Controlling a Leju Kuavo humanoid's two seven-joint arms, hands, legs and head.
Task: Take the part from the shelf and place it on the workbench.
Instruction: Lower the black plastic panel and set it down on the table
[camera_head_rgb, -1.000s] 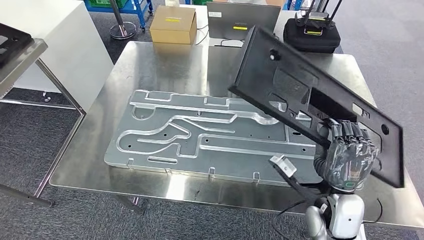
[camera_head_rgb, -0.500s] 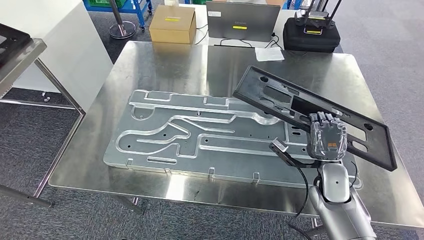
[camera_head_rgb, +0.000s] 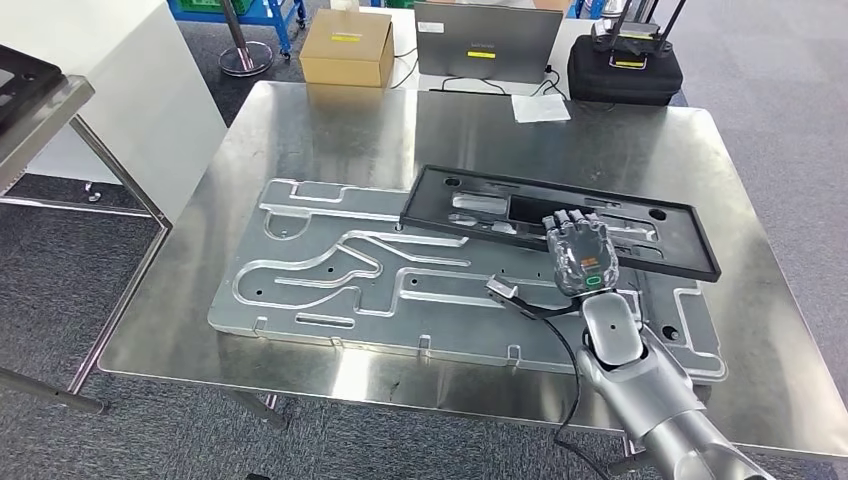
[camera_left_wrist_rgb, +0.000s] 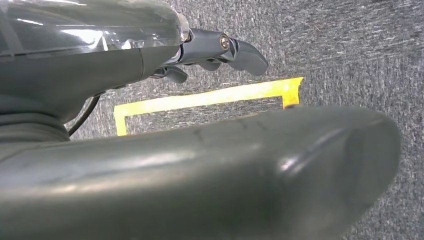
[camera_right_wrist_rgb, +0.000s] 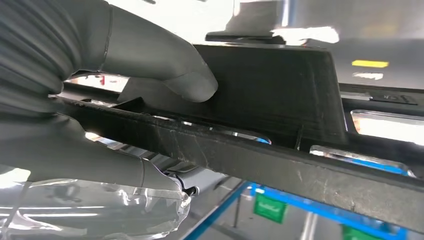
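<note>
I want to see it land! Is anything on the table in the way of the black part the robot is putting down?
Nothing blocks it. The right hand holds the black part low over the grooved metal plate on the workbench; that plate lies right beneath it.

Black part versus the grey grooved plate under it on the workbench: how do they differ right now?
The black part is a dark, matte frame with open cutouts; the grey plate is pale, shiny metal with winding grooves. The black part is narrower and lies across the plate's far right area; the plate lies on the workbench. The right hand grips the black part; nothing touches the plate's bare left side. Both are long, flat panels.
</note>
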